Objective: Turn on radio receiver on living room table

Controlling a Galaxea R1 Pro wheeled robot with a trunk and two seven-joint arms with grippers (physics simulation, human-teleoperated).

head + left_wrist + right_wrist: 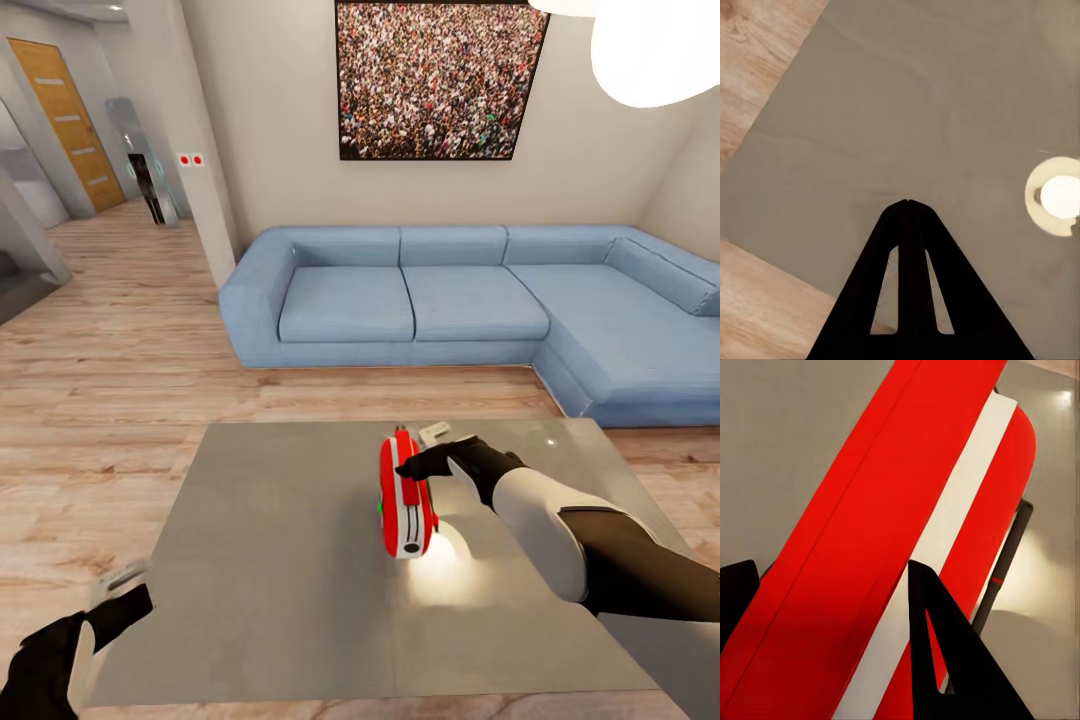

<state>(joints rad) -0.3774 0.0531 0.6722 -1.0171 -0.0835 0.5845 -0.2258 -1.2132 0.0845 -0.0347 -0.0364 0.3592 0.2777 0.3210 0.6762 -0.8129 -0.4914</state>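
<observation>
Living room: blue sofa (470,300) and crowd picture (440,78) lie well beyond the right gripper (428,462).
Table (280,560): grey top under both grippers.
Radio receiver (405,497): upright mid-table, right under the right gripper, top within reach.
Right gripper: spread wide, fingers (952,660) straddling the radio's red top, gripping it by the handle.
Left gripper (907,206): fingertips pressed together, parked over the table's near corner, well apart from the radio.
</observation>
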